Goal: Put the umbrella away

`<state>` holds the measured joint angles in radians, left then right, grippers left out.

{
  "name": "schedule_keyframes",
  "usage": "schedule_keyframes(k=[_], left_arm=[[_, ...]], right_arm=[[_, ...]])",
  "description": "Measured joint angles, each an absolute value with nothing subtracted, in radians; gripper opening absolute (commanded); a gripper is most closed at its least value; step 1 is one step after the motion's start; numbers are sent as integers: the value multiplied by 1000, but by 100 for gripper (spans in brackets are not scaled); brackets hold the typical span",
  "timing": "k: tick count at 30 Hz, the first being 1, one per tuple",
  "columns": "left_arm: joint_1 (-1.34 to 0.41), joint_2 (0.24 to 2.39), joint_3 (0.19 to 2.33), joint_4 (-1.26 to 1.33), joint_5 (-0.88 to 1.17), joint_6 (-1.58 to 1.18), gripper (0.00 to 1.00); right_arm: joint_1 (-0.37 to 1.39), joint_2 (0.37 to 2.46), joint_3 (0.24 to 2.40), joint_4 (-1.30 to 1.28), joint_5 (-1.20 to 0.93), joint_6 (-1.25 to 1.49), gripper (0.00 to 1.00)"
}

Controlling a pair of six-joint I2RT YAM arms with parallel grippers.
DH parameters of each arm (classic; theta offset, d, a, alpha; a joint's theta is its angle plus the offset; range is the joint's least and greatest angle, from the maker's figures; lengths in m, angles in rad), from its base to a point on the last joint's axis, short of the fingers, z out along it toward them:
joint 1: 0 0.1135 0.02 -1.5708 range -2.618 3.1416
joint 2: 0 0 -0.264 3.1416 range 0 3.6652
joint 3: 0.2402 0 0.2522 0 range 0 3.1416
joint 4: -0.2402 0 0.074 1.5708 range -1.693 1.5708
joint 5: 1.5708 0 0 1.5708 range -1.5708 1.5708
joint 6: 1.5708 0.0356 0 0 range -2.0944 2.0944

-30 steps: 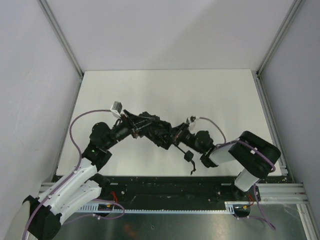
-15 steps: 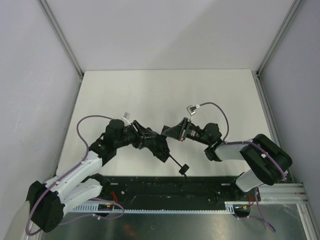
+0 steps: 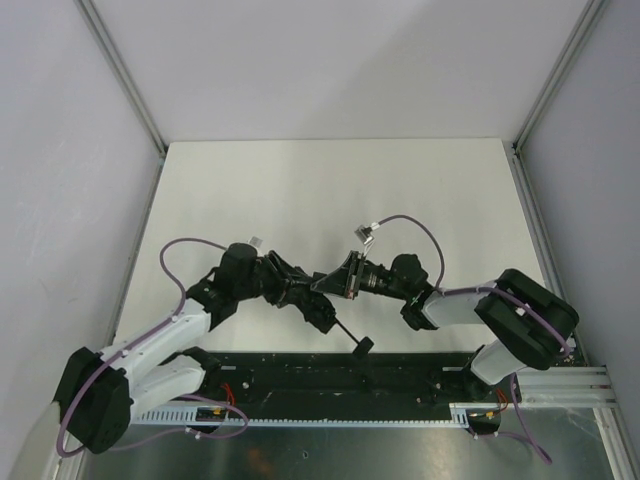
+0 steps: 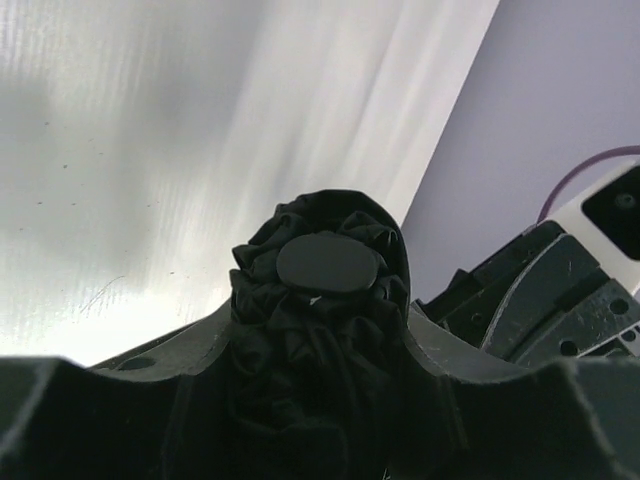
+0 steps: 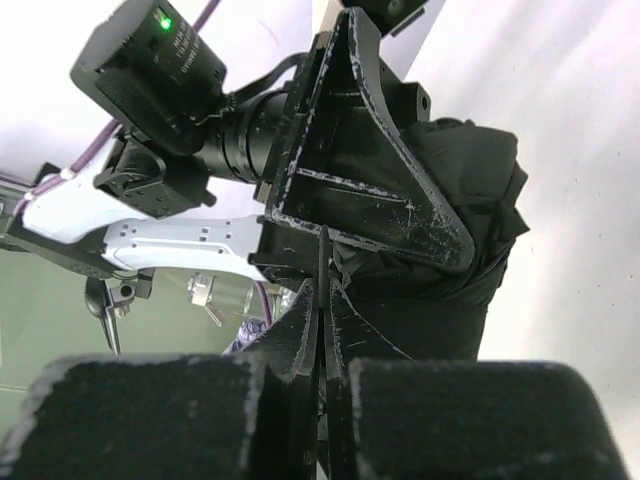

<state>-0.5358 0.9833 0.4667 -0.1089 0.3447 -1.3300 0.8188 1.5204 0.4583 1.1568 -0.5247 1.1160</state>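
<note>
**Umbrella Held at the Near Edge of the Table**

You held the umbrella (image 3: 312, 296) in the left gripper (image 3: 292, 283), above the near middle of the table (image 3: 330, 190). In the left wrist view, the bunched black canopy sat clamped between both fingers, with its round end cap (image 4: 328, 262) facing the camera. The shaft ran near and right from the bundle to the handle (image 3: 362, 345), which hung at the near edge of the white surface.

The right gripper (image 3: 336, 281) had its fingers pressed flat together, with the tips against the right side of the bundle. You could not tell whether any fabric was pinched between them.

Changes from the earlier frames:
- The left wrist had moved lower.
- The right gripper had moved left and nearer over the last half second.
- The handle had swung nearer, from over the white surface to its near edge.

The table top was white and matte, bordered at the near side by a black strip (image 3: 300, 375). Pale grey-lavender walls (image 3: 60, 150) enclosed the left, far and right sides, with aluminium rails (image 3: 125, 75) along the corners. A purple cable (image 3: 420, 225) looped above the right wrist.
</note>
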Motion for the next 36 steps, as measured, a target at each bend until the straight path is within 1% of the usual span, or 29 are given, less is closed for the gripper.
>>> schedule_keyframes(k=[6,22,30,33,36], left_arm=[[-543,1030,467,-160,306,-1338,0],[-622,1192,508,-307,84,-1338,0],[-630,1274,517,-289,28,-1337,0],[-630,1279,497,-223,25,-1336,0],[-630,1274,445,-104,20,-1337,0]], right_arm=[[870,1570,458,1131,-468,1141,0],[947,1737,504,1105,-408,1122,0],[968,1782,557,1065,-413,936,0],[978,1775,580,1016,-403,829,0],[996,1740,625,899,-381,690,0]])
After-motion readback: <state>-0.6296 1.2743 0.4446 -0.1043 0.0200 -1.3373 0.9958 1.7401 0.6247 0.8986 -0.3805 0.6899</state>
